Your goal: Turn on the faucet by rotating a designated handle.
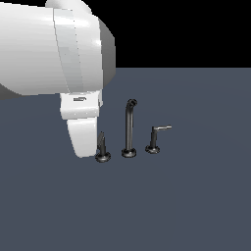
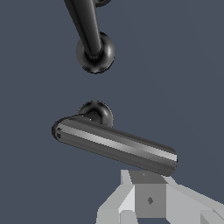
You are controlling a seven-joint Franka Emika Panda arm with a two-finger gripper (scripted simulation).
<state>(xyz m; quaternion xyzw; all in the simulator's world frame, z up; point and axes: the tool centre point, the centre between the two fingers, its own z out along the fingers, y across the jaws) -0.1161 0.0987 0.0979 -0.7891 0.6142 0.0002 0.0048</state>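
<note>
The dark metal faucet stands on the grey floor, with its tall curved-top spout in the middle. The handle is on the exterior view's left of the spout, its lever pointing along the line of sight. In the wrist view its long bar with a pale-grey stripe lies across its round base, with the spout beyond. My gripper hangs right beside the handle, on its left in the exterior view. In the wrist view the grey fingertips sit just off the bar's free end, together with no gap showing, holding nothing.
The smaller twin lever handle stands on the exterior view's right of the spout, its lever pointing right. My large white arm fills the upper left of the exterior view. The dark grey floor surrounds the faucet.
</note>
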